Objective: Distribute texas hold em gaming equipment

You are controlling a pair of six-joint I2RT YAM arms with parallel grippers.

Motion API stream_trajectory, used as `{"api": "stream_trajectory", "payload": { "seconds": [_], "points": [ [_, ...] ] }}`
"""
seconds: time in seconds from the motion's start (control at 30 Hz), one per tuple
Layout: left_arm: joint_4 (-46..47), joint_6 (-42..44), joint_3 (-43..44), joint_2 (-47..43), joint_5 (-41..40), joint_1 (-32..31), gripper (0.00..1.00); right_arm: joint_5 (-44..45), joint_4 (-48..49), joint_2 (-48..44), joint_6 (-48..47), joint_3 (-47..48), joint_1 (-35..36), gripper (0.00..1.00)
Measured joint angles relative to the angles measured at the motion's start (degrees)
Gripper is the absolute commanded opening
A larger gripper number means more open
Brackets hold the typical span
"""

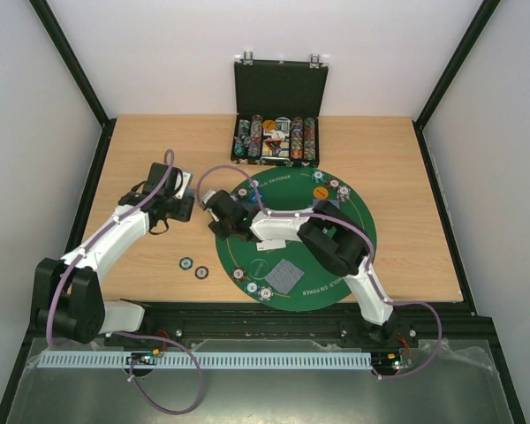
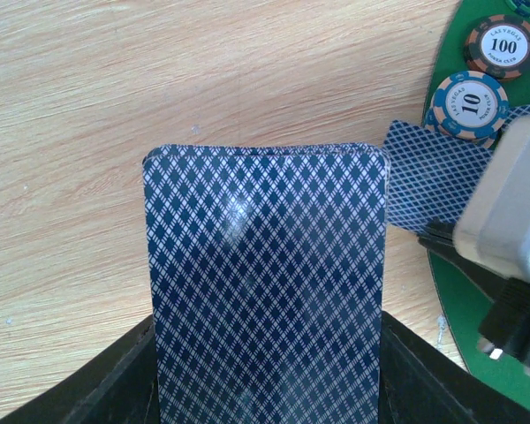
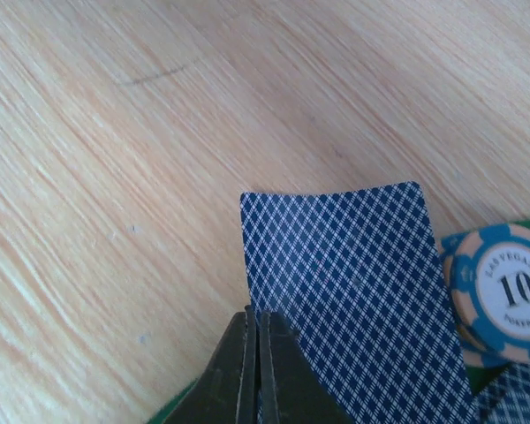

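Observation:
My left gripper [image 1: 177, 208] is shut on a deck of blue-backed playing cards [image 2: 265, 283], its black fingers at the deck's two sides, above the bare wood left of the green round mat [image 1: 238, 254]. My right gripper [image 1: 219, 219] is just right of it; its jaws are shut [image 3: 258, 322], tips at the left long edge of a single blue-backed card [image 3: 353, 274]. That card lies face down across the mat's edge, also in the left wrist view [image 2: 428, 181]. A "10" chip [image 3: 503, 291] touches its right side. A "100" chip [image 2: 503, 44] sits beyond.
A black hinged case [image 1: 276, 88] with chip rows stands open at the back. Two chips [image 1: 193, 267] lie on the wood left of the mat. On the mat are a grey card [image 1: 287, 276], chips at the front [image 1: 253, 287] and chips at the back right [image 1: 333, 187].

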Motion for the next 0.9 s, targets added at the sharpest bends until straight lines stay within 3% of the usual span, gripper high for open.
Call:
{"api": "stream_trajectory", "payload": {
  "seconds": [0.63,0.9],
  "points": [
    [0.15,0.0,0.0,-0.74,0.11,0.0,0.58,-12.96,3.93,-17.35,9.49,-12.85,-0.11,0.01],
    [0.26,0.0,0.0,-1.25,1.18,0.0,0.57,-18.56,6.58,-29.79,16.44,-25.49,-3.15,0.01]
  ]
}}
